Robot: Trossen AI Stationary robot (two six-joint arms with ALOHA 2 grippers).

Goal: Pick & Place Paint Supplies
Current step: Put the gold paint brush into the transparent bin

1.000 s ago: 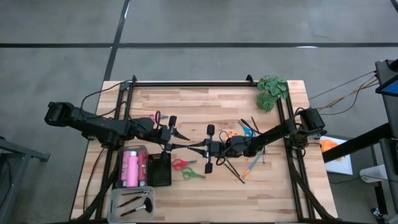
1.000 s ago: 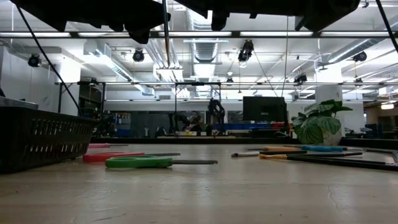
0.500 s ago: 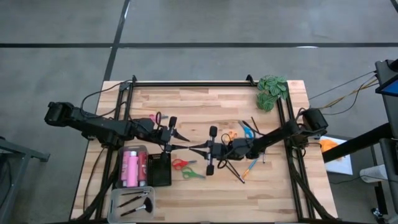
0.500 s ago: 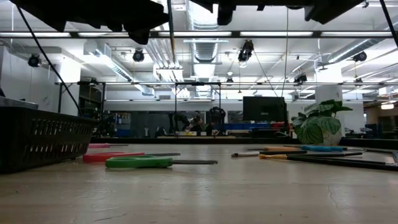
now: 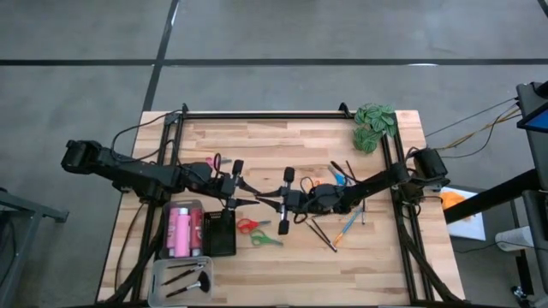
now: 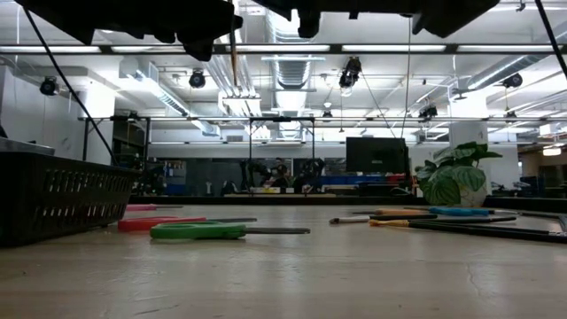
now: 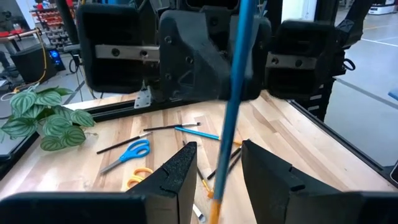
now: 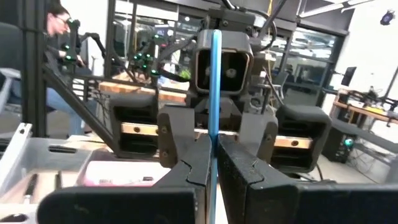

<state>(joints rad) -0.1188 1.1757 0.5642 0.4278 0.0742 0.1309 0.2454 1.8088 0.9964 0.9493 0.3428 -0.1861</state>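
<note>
Midair: right hand [image 8: 212, 168] clamped on thin blue-handled brush [image 8: 214, 87]; left hand [image 7: 217, 171] parted around it.

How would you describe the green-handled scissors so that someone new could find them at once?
On the wooden table, in the high view, find the black basket near the left arm. Two pairs of scissors lie flat just to its right. The green scissors are the pair farther from the basket, beside the red scissors, and the only ones there with green handles.
</note>
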